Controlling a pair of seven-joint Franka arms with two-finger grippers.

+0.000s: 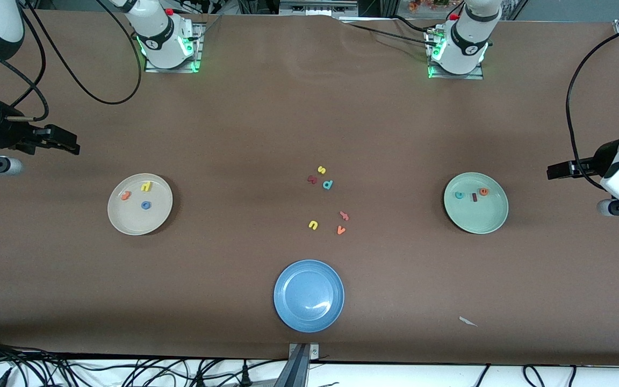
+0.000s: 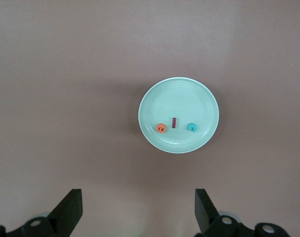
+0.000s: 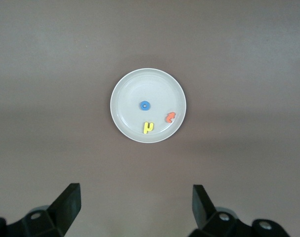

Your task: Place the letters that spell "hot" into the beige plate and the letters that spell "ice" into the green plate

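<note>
The beige plate (image 1: 137, 223) lies toward the right arm's end of the table and holds the yellow h (image 1: 146, 186), the orange t (image 1: 125, 195) and the blue o (image 1: 145, 205). The green plate (image 1: 476, 221) lies toward the left arm's end with the teal c (image 1: 459, 195), the dark red i (image 1: 474, 197) and the orange e (image 1: 483, 191) in it. My right gripper (image 1: 76, 144) hangs open and empty over bare table beside the beige plate (image 3: 140, 84). My left gripper (image 1: 550, 172) hangs open and empty over bare table beside the green plate (image 2: 179, 94).
A blue plate (image 1: 299, 285) with nothing in it lies near the table's front edge. Between the two plates lie loose letters: yellow s (image 1: 321, 170), dark red letter (image 1: 312, 179), teal letter (image 1: 328, 185), yellow u (image 1: 313, 225), orange v (image 1: 340, 230). A white scrap (image 1: 467, 321) lies near the edge.
</note>
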